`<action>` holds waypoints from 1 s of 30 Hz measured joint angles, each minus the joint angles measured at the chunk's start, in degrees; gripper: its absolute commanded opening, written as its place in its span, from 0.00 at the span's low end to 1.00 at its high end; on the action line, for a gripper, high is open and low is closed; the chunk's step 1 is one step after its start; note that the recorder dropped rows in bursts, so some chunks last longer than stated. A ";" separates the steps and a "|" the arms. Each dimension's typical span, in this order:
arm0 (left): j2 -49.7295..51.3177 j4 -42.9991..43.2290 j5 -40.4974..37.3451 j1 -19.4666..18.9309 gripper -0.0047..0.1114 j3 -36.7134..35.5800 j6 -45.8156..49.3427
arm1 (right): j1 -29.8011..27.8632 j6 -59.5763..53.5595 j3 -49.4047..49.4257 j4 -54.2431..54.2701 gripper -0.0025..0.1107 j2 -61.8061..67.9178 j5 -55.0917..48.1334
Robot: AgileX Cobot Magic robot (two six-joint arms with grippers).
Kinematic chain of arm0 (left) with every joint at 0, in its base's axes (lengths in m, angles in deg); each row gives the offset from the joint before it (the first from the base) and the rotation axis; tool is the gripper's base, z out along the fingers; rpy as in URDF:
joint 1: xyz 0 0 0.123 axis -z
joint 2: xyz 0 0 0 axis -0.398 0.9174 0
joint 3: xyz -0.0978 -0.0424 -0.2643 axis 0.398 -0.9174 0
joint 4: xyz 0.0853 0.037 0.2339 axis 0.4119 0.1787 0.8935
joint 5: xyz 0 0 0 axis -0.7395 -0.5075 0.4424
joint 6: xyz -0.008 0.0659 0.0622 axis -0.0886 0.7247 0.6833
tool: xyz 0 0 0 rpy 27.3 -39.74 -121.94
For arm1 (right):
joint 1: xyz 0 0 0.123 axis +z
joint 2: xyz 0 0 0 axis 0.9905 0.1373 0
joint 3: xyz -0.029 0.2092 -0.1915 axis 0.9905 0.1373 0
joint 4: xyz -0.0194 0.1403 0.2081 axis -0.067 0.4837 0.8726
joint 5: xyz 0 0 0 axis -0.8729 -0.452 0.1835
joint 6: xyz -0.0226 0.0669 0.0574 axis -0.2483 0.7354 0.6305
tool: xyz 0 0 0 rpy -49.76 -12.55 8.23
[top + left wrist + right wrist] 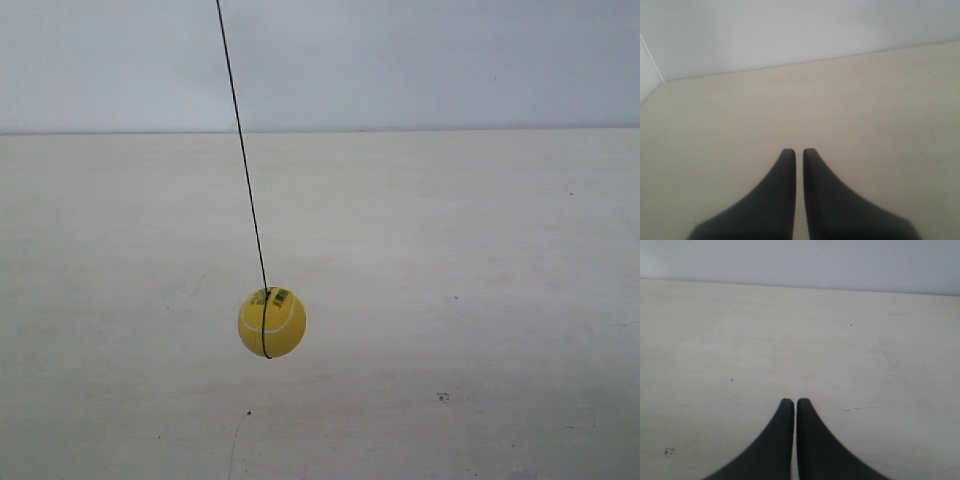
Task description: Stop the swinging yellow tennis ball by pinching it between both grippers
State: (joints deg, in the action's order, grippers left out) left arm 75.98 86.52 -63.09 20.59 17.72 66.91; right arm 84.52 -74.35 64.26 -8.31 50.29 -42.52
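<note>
The pale table (480, 300) runs back to its far edge at the wall. Over it, the left gripper (799, 152) and the right gripper (795, 402) each hold their 2 fingers together. The yellow tennis ball (271, 322) hangs well short of that far edge on a slanted black string (243, 150).

Exterior faces wall (420, 60), wrists low, table (865, 110) shared

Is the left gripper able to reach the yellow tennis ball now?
Probably not yet: no arm shows near the hanging yellow tennis ball, and the left gripper faces only table and wall.
</note>
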 measured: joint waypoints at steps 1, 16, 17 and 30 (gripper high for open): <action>0.00 0.00 0.00 0.00 0.08 0.00 0.00 | 0.00 0.00 0.00 0.00 0.02 0.00 0.00; 0.00 -0.15 0.00 0.00 0.08 0.00 0.00 | 0.00 0.00 0.00 0.00 0.02 0.00 0.67; 0.00 -0.15 0.00 0.00 0.08 0.00 0.00 | 0.00 0.00 0.00 0.00 0.02 0.00 0.67; 0.00 -0.15 0.00 0.00 0.08 0.00 0.00 | 0.00 0.00 0.00 0.00 0.02 0.00 0.71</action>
State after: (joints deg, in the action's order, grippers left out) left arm 75.98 86.37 -63.09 20.59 17.72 66.91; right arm 84.52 -74.35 64.26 -8.31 50.29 -41.81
